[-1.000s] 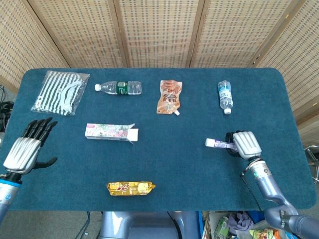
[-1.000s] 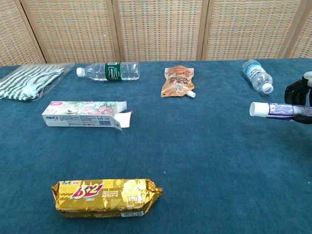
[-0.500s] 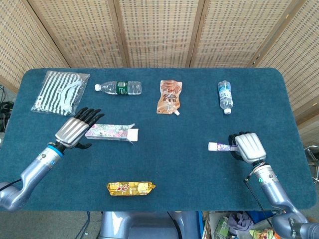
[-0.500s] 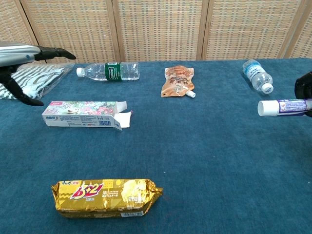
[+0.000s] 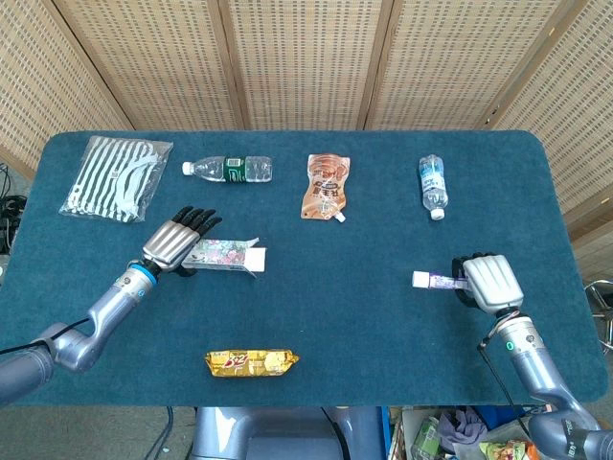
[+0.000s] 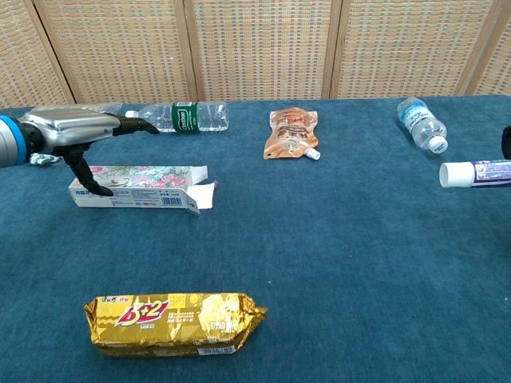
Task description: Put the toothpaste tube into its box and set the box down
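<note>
1. my left hand (image 5: 179, 241) hangs over the left end of the box (image 5: 226, 255), fingers spread and stretched flat above it, thumb pointing down at its near side – i can't tell whether it touches.
2. the box lies flat on the table (image 5: 364, 316), left of centre, with its flap open at the right end.
3. my right hand (image 5: 488, 283) holds the tube (image 5: 436, 280) at the right side of the table – fingers wrapped around its tail, white cap pointing left toward the box.
4. in the chest view only the tube's cap end (image 6: 475, 172) shows at the right edge, above the cloth; box and tube are well apart.
5. along the far edge i see a striped bag (image 5: 115, 177), a green-label bottle (image 5: 228, 170), an orange pouch (image 5: 326, 187) and a blue-label bottle (image 5: 433, 185).
6. a gold snack pack (image 5: 251, 362) lies near the front edge, below the box.
</note>
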{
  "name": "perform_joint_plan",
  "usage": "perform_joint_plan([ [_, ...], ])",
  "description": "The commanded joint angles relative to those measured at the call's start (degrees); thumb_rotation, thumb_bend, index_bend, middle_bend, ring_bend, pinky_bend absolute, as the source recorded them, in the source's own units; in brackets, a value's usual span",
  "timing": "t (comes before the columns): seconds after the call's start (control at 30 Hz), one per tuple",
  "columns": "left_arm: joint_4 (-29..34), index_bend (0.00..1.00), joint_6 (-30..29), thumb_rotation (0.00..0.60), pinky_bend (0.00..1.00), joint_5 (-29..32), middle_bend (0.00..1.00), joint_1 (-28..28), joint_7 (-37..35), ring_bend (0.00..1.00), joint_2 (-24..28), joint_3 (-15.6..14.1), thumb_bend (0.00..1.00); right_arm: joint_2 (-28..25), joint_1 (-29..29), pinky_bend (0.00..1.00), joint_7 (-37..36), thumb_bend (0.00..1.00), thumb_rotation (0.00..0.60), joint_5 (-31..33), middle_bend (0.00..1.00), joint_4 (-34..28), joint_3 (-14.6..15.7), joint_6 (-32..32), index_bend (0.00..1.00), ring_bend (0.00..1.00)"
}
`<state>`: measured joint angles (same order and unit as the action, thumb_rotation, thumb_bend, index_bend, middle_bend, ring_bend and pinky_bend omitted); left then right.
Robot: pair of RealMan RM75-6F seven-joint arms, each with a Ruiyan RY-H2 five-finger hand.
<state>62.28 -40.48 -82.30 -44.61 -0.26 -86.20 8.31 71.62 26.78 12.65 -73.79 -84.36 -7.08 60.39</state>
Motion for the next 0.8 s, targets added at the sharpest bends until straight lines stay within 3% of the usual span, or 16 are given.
perform_joint_plan([
  [0.03, -3.4, 0.00, 2.2, 0.600, 0.00, 1.1, 0.00, -1.5, -0.8, 0.00, -2.8, -0.9, 0.21, -0.1, 0.0, 0.46, 0.1, 0.55, 0.600, 0.1, 0.64, -0.1, 0.0, 0.1, 0.61, 0.47],
  [0.27, -6.8, 0.03, 3.2, 0.600, 0.15, 1.3, 0.02, -2.8, -1.4, 0.02, -5.9, -1.8, 0.21, -0.4, 0.1, 0.46, 0.2, 0.57, 0.600, 0.3, 0.64, -0.4, -0.1, 0.3, 0.60, 0.48],
  [0.33, -7.7, 0.09, 3.0, 0.600, 0.19, 1.6, 0.06, -3.2, -1.3, 0.06, -6.9, -1.7, 0.22, -0.4, 0.2, 0.46, 0.1, 0.58, 0.600, 0.3, 0.64, -0.4, -0.1, 0.2, 0.61, 0.48],
  [0.57, -9.8, 0.38, 1.6, 0.600, 0.41, 2.4, 0.38, -3.9, -0.2, 0.33, -9.1, -1.2, 0.22, -0.8, 0.0, 0.46, -0.5, 0.58, 0.600, 0.0, 0.64, -0.6, 0.1, 0.5, 0.61, 0.48],
  [0.8, -7.9, 0.47, -0.9, 0.600, 0.43, 1.7, 0.45, -4.5, -0.5, 0.39, -7.8, -0.8, 0.22, -1.6, -0.1, 0.46, -0.5, 0.58, 0.600, -0.6, 0.64, -1.1, 0.3, 0.9, 0.61, 0.48],
])
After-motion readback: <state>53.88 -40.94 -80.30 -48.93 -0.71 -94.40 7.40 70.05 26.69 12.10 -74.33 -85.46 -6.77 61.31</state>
